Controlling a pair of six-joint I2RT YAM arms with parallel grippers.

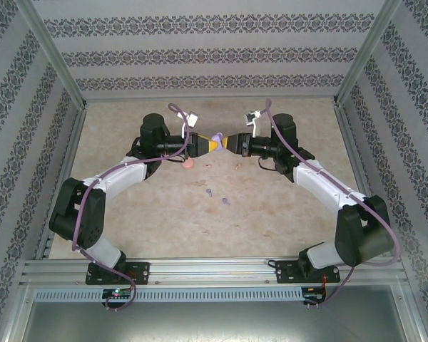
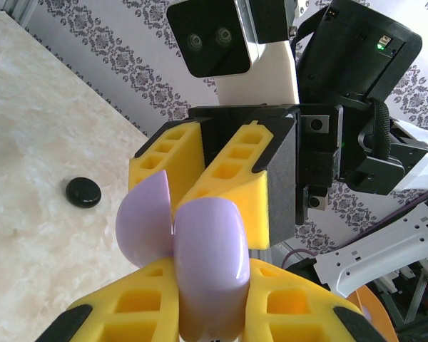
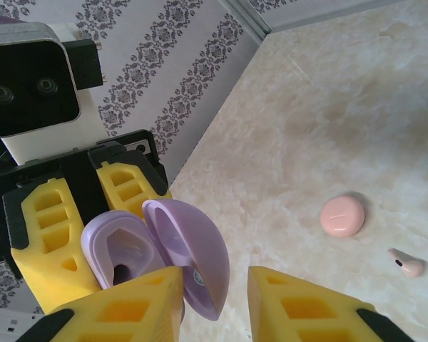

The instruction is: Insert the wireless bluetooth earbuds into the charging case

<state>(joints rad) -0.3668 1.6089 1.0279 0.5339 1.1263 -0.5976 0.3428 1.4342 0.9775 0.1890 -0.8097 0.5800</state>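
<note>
**A:** Starting from the near edge, where are the earbuds?

**B:** Two tiny stemmed ones lie loose around the middle of the beige marbled worktop [image 1: 285, 206]. These are the left purple earbud [image 1: 209, 191] and the right purple earbud [image 1: 226, 201], which is slightly nearer to us. Both are well apart from the grippers, on their near side.

**A:** And beyond those?

**B:** A pale pink stemmed earbud [image 3: 406, 265] lies flat on the worktop, near the right gripper [image 3: 214, 299] but on its near side and not touching it. Left of it sits a round, closed pale pink plastic case [image 3: 342, 216].

**A:** What are the grippers doing?

**B:** They meet tip to tip above the far half of the worktop. The left gripper [image 2: 207, 313] has its yellow foam fingers clamped on the base of a glossy lilac charging case [image 2: 207, 263], a rounded plastic clamshell. Its lid [image 3: 189, 256] is swung open.

**A:** And the right one?

**B:** Its yellow fingers stand apart on either side of that lid. One is just beside it, and there is a visible gap to the other. I cannot tell whether either presses on it.

**A:** Anything farther off?

**B:** A small glossy black round case [image 2: 83, 192] rests on the worktop towards the patterned wall.
</note>
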